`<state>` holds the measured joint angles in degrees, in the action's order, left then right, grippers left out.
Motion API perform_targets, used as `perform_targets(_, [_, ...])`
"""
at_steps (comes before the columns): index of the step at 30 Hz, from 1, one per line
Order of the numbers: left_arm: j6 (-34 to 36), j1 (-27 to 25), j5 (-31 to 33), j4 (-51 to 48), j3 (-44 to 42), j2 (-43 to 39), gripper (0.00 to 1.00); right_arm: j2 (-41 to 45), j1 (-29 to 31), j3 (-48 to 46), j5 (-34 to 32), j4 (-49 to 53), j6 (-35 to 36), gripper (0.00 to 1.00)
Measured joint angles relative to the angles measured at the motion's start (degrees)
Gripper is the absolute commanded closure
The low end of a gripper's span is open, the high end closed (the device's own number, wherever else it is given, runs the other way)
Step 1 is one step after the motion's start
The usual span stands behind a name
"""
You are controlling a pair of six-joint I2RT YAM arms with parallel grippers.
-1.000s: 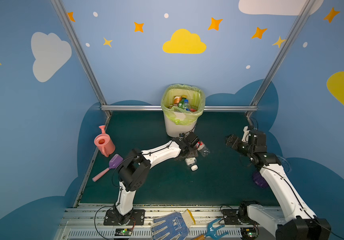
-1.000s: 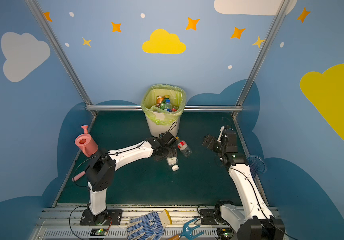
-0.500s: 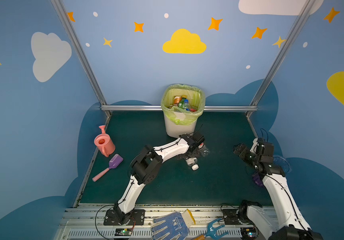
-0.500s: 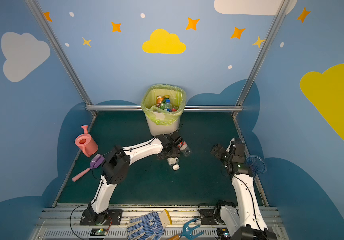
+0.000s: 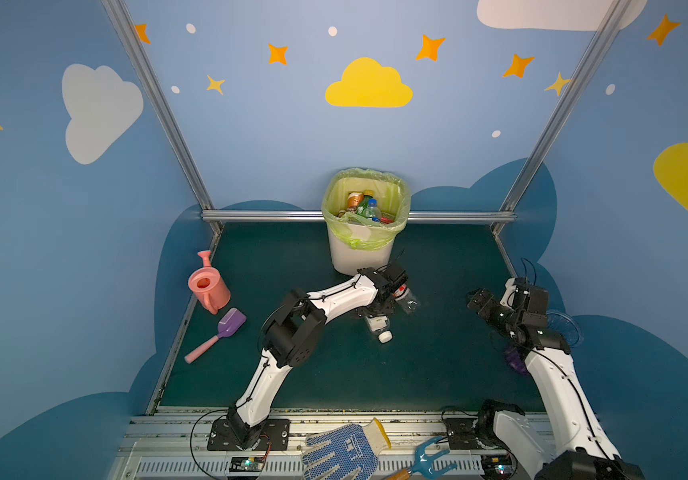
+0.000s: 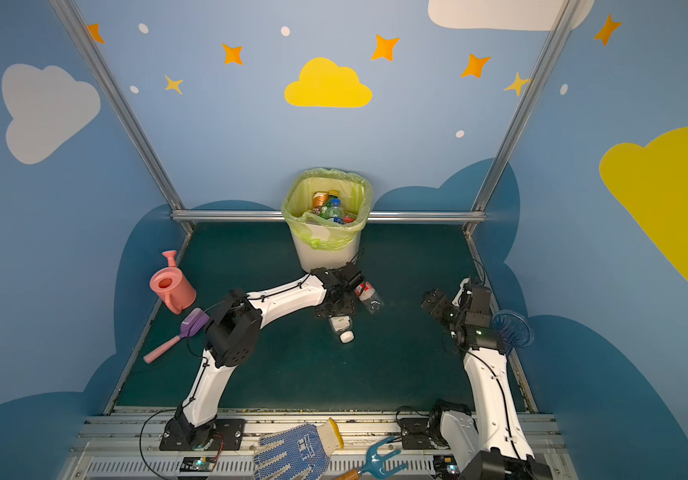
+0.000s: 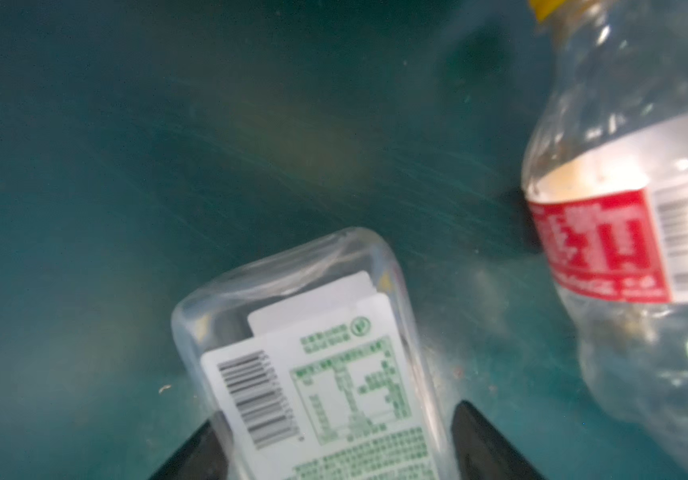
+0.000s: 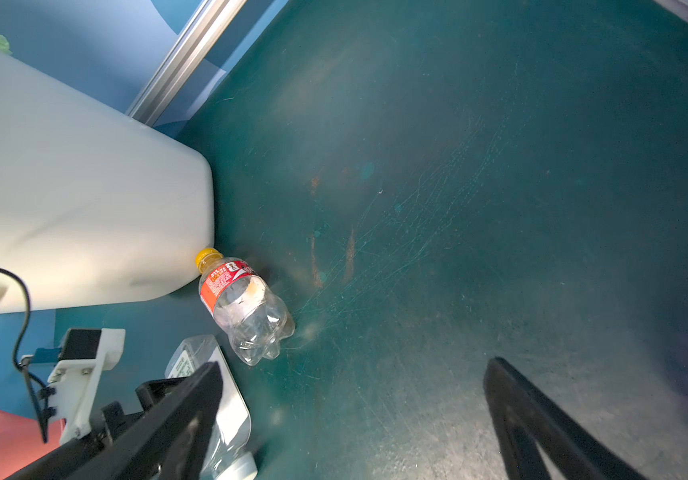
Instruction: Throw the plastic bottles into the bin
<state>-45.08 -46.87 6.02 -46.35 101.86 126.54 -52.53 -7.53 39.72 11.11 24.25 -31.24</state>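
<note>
A clear bottle with a white label and white cap (image 5: 378, 323) (image 6: 341, 324) lies on the green table in front of the bin (image 5: 359, 253) (image 6: 325, 257). My left gripper (image 5: 377, 311) (image 7: 334, 415) is down over it, a black finger on each side of its body (image 7: 313, 374). A clear bottle with a red label and yellow cap (image 5: 405, 297) (image 7: 625, 249) (image 8: 242, 303) lies just beside it, its cap against the bin's foot (image 8: 64, 187). Several bottles (image 5: 365, 205) fill the lined bin. My right gripper (image 5: 477, 299) (image 8: 352, 363) hangs open and empty at the right.
A pink watering can (image 5: 208, 286) and a purple scoop (image 5: 226, 328) sit along the left edge. A purple object (image 5: 515, 357) lies behind the right arm. A glove (image 5: 346, 451) and a blue hand fork (image 5: 429, 459) rest on the front rail.
The left jaws have narrowed around the white-label bottle and the left elbow has swung inward. The right gripper has sunk a little lower, still open.
</note>
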Motion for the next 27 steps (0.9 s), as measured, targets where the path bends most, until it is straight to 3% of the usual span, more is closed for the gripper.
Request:
perform_targets(5, [0.79,1.01,-2.34,2.19,-2.08,-1.01,0.44,0.02,-0.55,-0.33,0.33,0.0,-0.04,0.02])
perform_targets(16, [2.86,2.12,-4.66,7.56,-15.52,-9.7,0.52,0.02,-0.92,-0.39,0.96,-0.02,-0.94,0.02])
perform_targets(21, [4.61,1.01,-3.61,7.43,-20.26,-16.87,0.52,-0.76,-0.94,-0.44,3.06,-0.94,-1.44,0.05])
perform_targets(27, [11.26,-0.44,3.61,8.11,-15.17,-32.92,0.51,-5.16,0.37,-0.42,6.49,-2.93,-0.72,0.07])
